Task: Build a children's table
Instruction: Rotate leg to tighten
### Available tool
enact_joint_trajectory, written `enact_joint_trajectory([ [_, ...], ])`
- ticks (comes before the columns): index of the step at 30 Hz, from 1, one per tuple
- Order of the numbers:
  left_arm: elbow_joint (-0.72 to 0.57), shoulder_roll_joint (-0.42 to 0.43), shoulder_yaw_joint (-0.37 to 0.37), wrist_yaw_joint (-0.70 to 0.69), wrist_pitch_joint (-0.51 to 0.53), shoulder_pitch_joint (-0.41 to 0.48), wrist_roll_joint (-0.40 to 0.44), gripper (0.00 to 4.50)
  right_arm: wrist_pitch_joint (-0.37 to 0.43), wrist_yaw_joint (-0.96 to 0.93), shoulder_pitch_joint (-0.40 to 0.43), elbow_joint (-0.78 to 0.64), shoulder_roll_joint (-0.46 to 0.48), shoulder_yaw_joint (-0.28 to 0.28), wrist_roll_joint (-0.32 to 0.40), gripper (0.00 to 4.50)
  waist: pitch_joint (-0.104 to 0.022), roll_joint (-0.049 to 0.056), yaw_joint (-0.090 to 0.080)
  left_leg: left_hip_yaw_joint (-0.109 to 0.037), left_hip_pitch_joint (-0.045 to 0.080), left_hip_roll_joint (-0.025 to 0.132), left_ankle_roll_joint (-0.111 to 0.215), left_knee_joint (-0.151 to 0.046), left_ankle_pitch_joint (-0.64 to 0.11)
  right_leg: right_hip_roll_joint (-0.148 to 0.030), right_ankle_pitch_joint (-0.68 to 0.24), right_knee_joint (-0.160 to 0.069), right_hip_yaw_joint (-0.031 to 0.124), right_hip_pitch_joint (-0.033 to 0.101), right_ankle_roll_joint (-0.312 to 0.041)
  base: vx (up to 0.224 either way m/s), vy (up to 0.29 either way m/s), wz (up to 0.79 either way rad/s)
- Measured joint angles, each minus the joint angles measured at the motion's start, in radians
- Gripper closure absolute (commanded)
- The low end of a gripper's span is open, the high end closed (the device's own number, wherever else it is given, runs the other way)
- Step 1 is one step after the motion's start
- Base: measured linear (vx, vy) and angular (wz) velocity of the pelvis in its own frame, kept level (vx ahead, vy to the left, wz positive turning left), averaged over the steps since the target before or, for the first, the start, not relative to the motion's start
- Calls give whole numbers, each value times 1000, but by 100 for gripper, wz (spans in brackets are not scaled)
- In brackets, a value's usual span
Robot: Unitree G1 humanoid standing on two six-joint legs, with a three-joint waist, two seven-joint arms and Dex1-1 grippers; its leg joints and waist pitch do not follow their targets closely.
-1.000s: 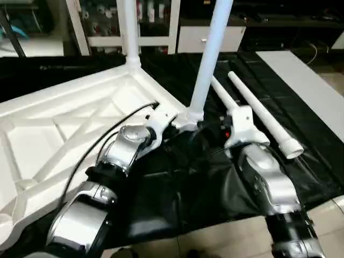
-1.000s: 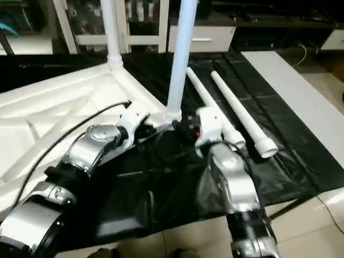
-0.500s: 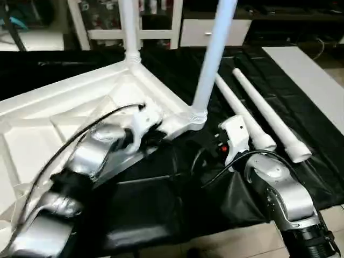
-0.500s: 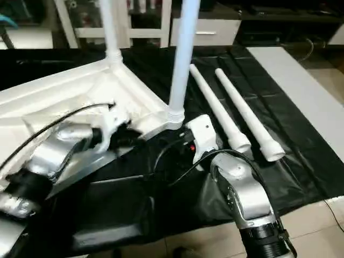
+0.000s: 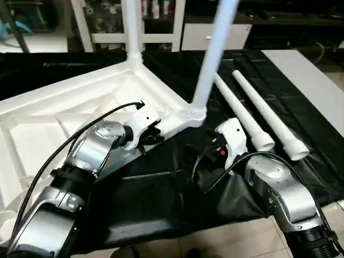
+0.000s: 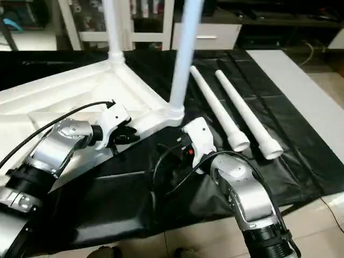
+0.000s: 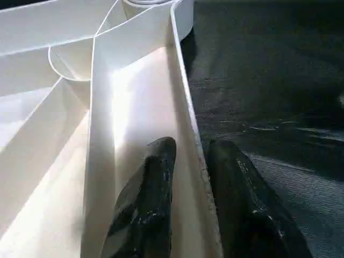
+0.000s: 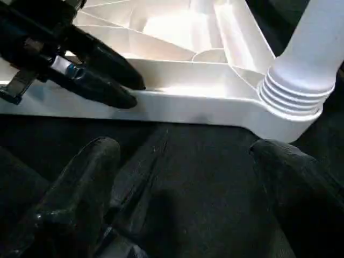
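The white tabletop lies upside down on a black sheet, its X-ribs facing up. Two white legs stand upright in corner sockets, one at the near corner and one at the far corner. Two more legs lie side by side on the sheet to the right. My left gripper is slightly open around the tabletop's rim, one finger on each side, a short way from the near socket. My right gripper is open just in front of that socket, touching nothing.
The black sheet covers a table under everything and ends above pale tiles near me. A white shelf frame and dark cabinets stand behind. A pale strip of bare table top runs along the right.
My right gripper has come off the base of the near upright leg and drawn back toward me, open. My left gripper has stayed at the rim. The camera has shifted a little.
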Motion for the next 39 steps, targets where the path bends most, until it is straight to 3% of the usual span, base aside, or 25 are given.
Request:
enact_joint_trajectory([
  [7, 127, -21, -32, 127, -99, -56, 76, 326, 0, -4, 1, 0, -2, 0, -3, 28, 0, 0, -3, -1, 0, 0, 0, 2, 0, 0, 2, 0, 0, 0, 1, 0, 0, 0],
  [16, 407, -72, -29, 440, -281, -168, 156, 326, -3, -13, -5, 3, -10, -3, -13, 28, 0, 0, 0, -1, -2, 0, 0, 4, 0, 0, 6, -1, -1, -1, -3, 0, 0, 0],
  [25, 488, -80, 47, 602, -375, -228, 152, 326, -5, -14, -6, 6, -24, -8, -14, 28, 0, 1, 5, -1, -3, 0, 1, 6, 1, 0, 6, -2, -1, 0, -2, 0, 0, 0],
  [28, 468, -83, 117, 569, -390, -219, 78, 326, -4, -10, 0, -2, -25, -8, -11, 28, 1, 2, 6, -1, -3, 0, 1, 7, 1, 0, 6, -1, 0, 0, -2, 0, 0, 0],
  [31, 303, -54, 206, 408, -335, -142, -62, 326, -2, 23, 19, -49, -30, -5, 7, 28, 1, 7, 3, -1, -2, 0, 1, 7, 1, 0, 6, -1, 0, 0, -2, 0, 0, 0],
  [33, 184, 16, 246, 285, -286, -68, -146, 326, 0, 56, 40, -95, -37, 2, 33, 28, 1, 9, -5, -2, -1, 2, 1, 7, 1, 2, 6, 0, 0, -1, -2, 0, 0, 0],
  [35, 127, 157, 299, 180, -255, 8, -199, 326, 4, 93, 55, -136, -51, 13, 50, 28, 1, 10, -13, -4, 1, 4, 0, 6, 1, 5, 6, 2, -1, -1, -2, 0, 0, 0],
  [39, 150, 266, 385, 150, -256, 33, -213, 326, 16, 116, 65, -156, -65, 33, 66, 28, 2, 12, 7, -4, 1, 6, -1, 5, 1, 5, 6, 2, -2, 0, -3, 0, 0, 0],
])
